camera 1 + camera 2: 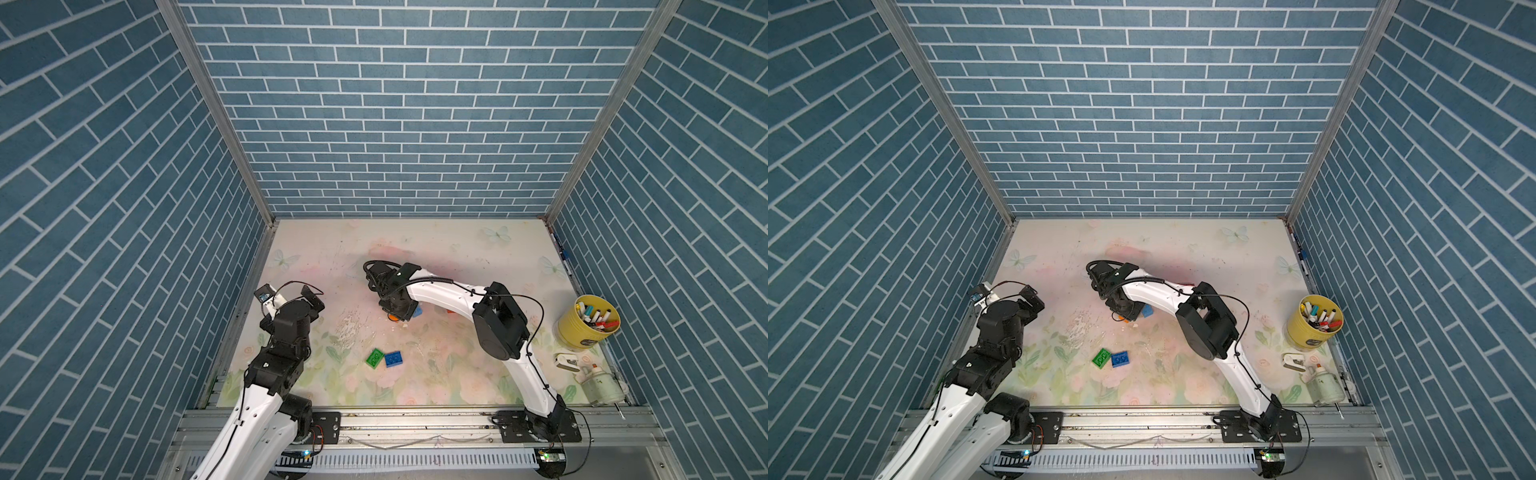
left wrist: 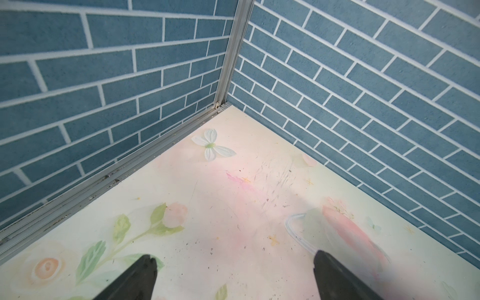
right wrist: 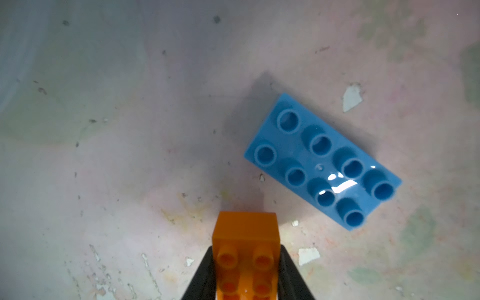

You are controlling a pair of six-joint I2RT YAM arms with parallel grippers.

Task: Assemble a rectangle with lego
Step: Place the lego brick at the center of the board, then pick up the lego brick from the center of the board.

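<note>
Right fingers point(image 3: 201, 280) pinch the orange brick point(image 3: 246, 233); left fingers point(image 2: 135, 278) stand wide apart.

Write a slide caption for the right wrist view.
Right gripper clamps an orange brick; a blue brick lies studs-up on the tabletop, apart from it.

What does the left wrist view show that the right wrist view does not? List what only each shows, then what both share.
Only the left wrist view: the blue-tiled walls, the corner post, a butterfly print, and the left gripper, open with nothing between its jaws.
Only the right wrist view: the right gripper shut on the orange brick, and a blue brick lying studs up on the table, apart from the orange one.
Both: the floral table and that arm's own gripper.
</note>
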